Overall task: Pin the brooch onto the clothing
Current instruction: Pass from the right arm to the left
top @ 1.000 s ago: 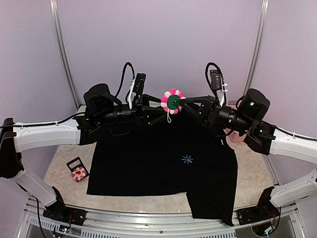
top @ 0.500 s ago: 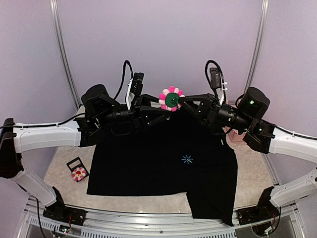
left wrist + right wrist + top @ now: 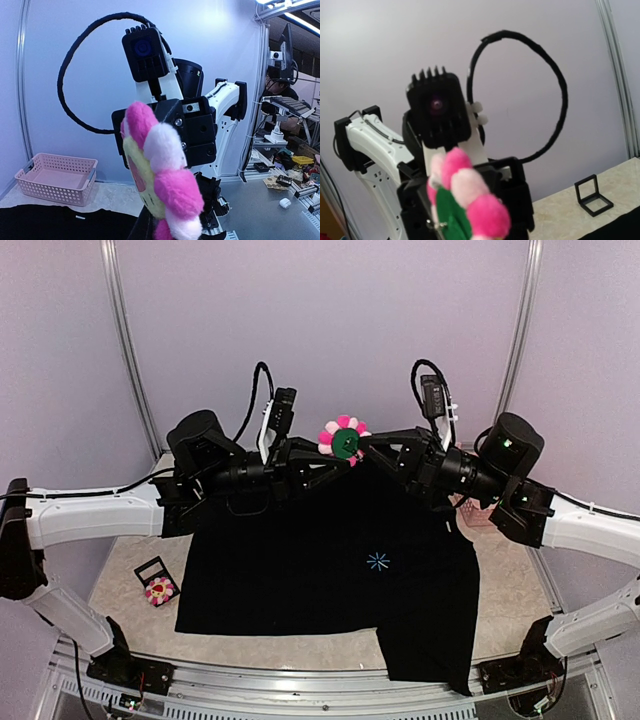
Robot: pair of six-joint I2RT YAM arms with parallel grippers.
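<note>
The brooch [image 3: 345, 443], a plush flower with pink and white petals and a green back, hangs in the air between both arms, above the far edge of the clothing [image 3: 300, 570]. My right gripper [image 3: 363, 446] is shut on its right side. From the left, my left gripper [image 3: 332, 456] has its fingers drawn together on the lower left edge. The left wrist view shows the brooch [image 3: 160, 175] edge-on with its yellow face, hiding the fingers. In the right wrist view the brooch [image 3: 465, 200] shows its green back. The black T-shirt lies flat, its light-blue starburst [image 3: 377, 561] facing up.
A second flower brooch [image 3: 158, 589] lies by a small black frame on the table's left. A pink basket [image 3: 57, 177] stands at the back right, partly behind my right arm [image 3: 520, 490]. The shirt's lower right hangs over the near table edge [image 3: 300, 680].
My left gripper has moved right up to the brooch and drawn its fingers together on it. The brooch has shifted slightly up and left. The right arm barely moved.
</note>
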